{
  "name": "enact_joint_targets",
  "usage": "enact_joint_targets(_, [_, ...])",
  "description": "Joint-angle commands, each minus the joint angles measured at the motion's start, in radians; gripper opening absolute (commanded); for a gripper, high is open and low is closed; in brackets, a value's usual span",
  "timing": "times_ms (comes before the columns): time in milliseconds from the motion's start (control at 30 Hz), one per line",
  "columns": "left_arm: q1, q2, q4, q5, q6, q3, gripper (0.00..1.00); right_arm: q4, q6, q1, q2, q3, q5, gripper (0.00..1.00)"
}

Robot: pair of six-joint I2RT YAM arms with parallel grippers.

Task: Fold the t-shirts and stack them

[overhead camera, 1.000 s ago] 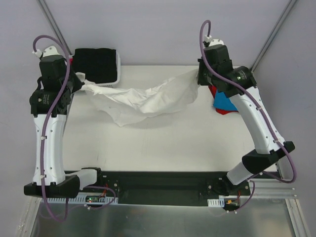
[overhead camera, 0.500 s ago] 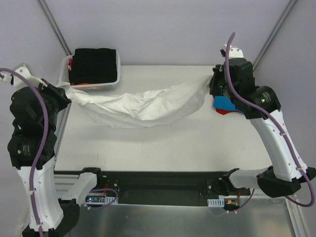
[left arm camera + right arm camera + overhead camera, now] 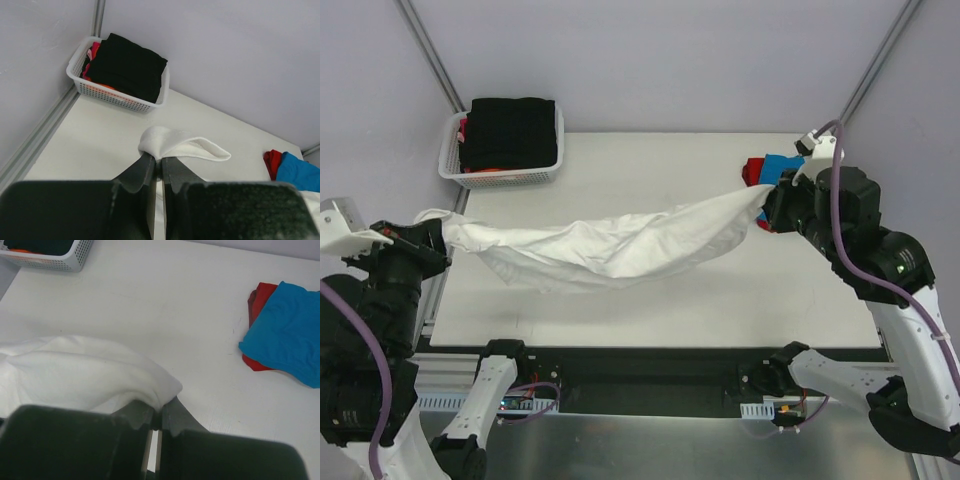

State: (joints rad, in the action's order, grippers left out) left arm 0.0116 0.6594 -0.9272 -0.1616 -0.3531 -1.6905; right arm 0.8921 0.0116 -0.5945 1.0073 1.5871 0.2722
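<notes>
Above the counter (image 3: 720,300), we hold one white t-shirt (image 3: 610,250) stretched between the left gripper (image 3: 159,161) and right gripper (image 3: 160,415), each clamped on an end. One blue t-shirt (image 3: 287,330) overlaps one red t-shirt (image 3: 256,300) near the right gripper.

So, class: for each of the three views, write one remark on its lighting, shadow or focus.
Top external view: soft, even light, and the white t-shirt throws only a faint shadow on the table. Left wrist view: the left claw is a dark, close blur, while the basket is sharp. Right wrist view: the right claw is blurred too, and the blue t-shirt is crisp.
</notes>
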Motion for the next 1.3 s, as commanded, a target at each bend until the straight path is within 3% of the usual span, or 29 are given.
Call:
enact_joint_targets(0, [-0.009, -0.055, -0.015, 0.054, 0.019, -0.03, 0.03, -0.009, 0.034, -0.004, -0.058, 0.059, 0.005, 0.01])
enact_joint_targets(300, [-0.01, -0.081, -0.16, -0.002, 0.077, -0.26, 0.03, 0.14, 0.024, -0.004, -0.13, 0.174, 0.067, 0.01])
enact_joint_targets(433, [-0.009, -0.006, -0.266, 0.005, 0.089, -0.411, 0.02, 0.183, 0.031, -0.004, -0.144, 0.206, 0.075, 0.01])
enact_joint_targets(933, [-0.009, -0.032, -0.237, -0.091, 0.117, -0.583, 0.07, 0.343, 0.057, -0.004, -0.193, 0.352, 0.151, 0.01])
enact_joint_targets(1133, [-0.009, -0.043, -0.223, -0.096, 0.095, -0.563, 0.07, 0.344, 0.065, -0.002, -0.205, 0.32, 0.153, 0.01])
enact_joint_targets(1267, [-0.009, -0.063, -0.223, -0.081, 0.075, -0.453, 0.09, 0.308, 0.068, -0.002, -0.213, 0.234, 0.142, 0.01])
